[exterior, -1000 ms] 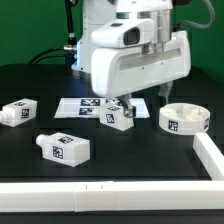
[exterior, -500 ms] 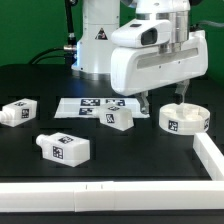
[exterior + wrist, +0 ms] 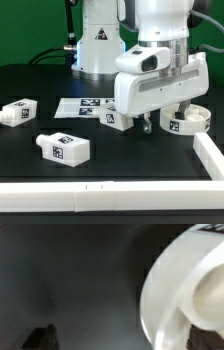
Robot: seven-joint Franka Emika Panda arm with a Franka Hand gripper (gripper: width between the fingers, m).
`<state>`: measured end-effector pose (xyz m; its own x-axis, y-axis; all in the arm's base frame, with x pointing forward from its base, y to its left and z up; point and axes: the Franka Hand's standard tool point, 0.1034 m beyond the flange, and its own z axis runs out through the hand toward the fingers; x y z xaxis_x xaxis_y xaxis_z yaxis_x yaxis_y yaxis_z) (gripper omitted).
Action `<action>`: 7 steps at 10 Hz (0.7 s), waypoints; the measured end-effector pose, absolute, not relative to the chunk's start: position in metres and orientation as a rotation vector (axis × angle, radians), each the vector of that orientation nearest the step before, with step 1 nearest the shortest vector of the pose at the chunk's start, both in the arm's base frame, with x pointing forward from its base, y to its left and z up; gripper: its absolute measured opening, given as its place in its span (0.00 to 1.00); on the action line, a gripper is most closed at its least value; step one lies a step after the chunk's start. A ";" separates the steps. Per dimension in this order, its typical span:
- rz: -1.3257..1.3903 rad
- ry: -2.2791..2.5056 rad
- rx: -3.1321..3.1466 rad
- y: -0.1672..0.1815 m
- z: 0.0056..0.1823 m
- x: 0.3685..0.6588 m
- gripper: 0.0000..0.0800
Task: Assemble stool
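The round white stool seat (image 3: 194,121) lies on the black table at the exterior view's right, with two square tags on its side. My gripper (image 3: 167,119) is open and empty, low over the seat's near-left edge. In the wrist view the blurred seat rim (image 3: 172,286) fills one side, with one fingertip (image 3: 40,338) over bare table and the other over the seat; the gripper (image 3: 122,339) holds nothing. Three white legs lie loose: one (image 3: 18,112) at the far left, one (image 3: 62,148) in front, one (image 3: 118,120) partly hidden behind my gripper.
The marker board (image 3: 84,105) lies flat behind the legs. A long white L-shaped rail (image 3: 110,194) runs along the table's front and up the exterior view's right side (image 3: 211,152), close to the seat. The robot base (image 3: 98,45) stands at the back.
My gripper has moved toward the exterior view's right, from above the middle leg to over the seat, and has come lower. The parts have not moved.
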<state>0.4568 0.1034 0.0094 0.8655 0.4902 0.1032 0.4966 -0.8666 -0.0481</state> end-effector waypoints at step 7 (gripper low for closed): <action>-0.097 -0.825 -2.958 0.096 0.014 0.459 0.15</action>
